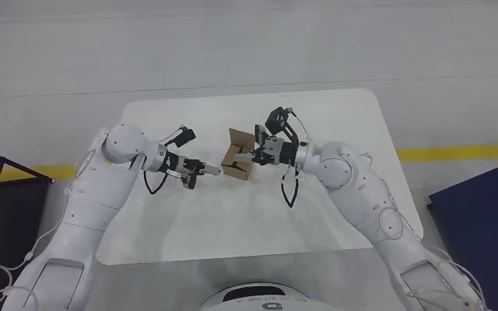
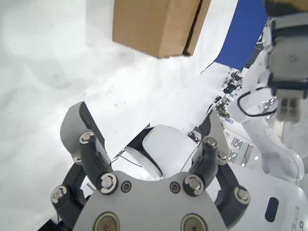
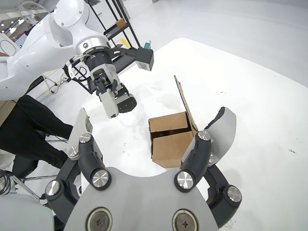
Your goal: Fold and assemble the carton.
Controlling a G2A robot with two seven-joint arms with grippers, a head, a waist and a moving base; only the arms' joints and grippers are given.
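Note:
A small brown carton [image 1: 236, 160] stands on the white table [image 1: 327, 210] near its middle. Two top flaps lie folded in with a dark gap between them, and one flap [image 3: 184, 102] stands upright. My right gripper [image 3: 154, 114] is open just to the right of the carton [image 3: 171, 145], one finger [image 3: 225, 123] close beside the upright flap. My left gripper [image 2: 147, 114] is open and holds nothing, a short way off the carton's [image 2: 156, 13] left side. In the top view the left gripper [image 1: 204, 169] and right gripper [image 1: 257, 154] flank the carton.
The table's edge [image 1: 257, 256] runs in front of the arms. A black rack [image 3: 115, 32] stands on the floor beyond the table's left side. A blue panel [image 1: 467, 210] stands at the right.

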